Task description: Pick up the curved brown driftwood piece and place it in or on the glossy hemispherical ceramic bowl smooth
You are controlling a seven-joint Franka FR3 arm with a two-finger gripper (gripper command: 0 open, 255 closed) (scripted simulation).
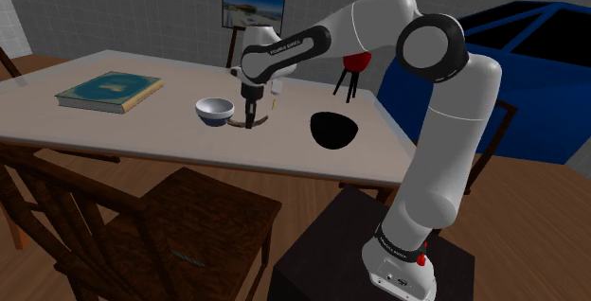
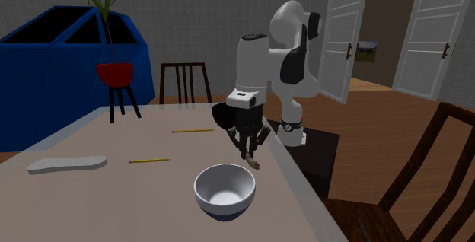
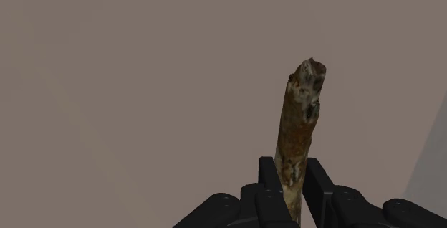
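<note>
My black gripper (image 1: 251, 117) (image 2: 247, 146) (image 3: 290, 175) is shut on a curved brown driftwood piece (image 3: 297, 126) (image 2: 252, 159) that lies crosswise in the fingers, its ends sticking out to either side. It hangs just at the tabletop; I cannot tell whether it touches. A white bowl with a blue underside (image 1: 215, 110) (image 2: 224, 190) stands upright close beside the gripper, at the shoulder view's left of it. A glossy black hemispherical bowl (image 1: 333, 129) (image 2: 221, 116) rests on the other side of the gripper, nearer the arm's stand.
A green book (image 1: 109, 91) lies at the table's far end. A red pot on a black tripod (image 1: 355, 62) (image 2: 116, 74), two pencils (image 2: 192, 131) (image 2: 148, 160) and a flat grey piece (image 2: 67, 163) are on the table. Wooden chairs (image 1: 180, 228) stand along the table's edges.
</note>
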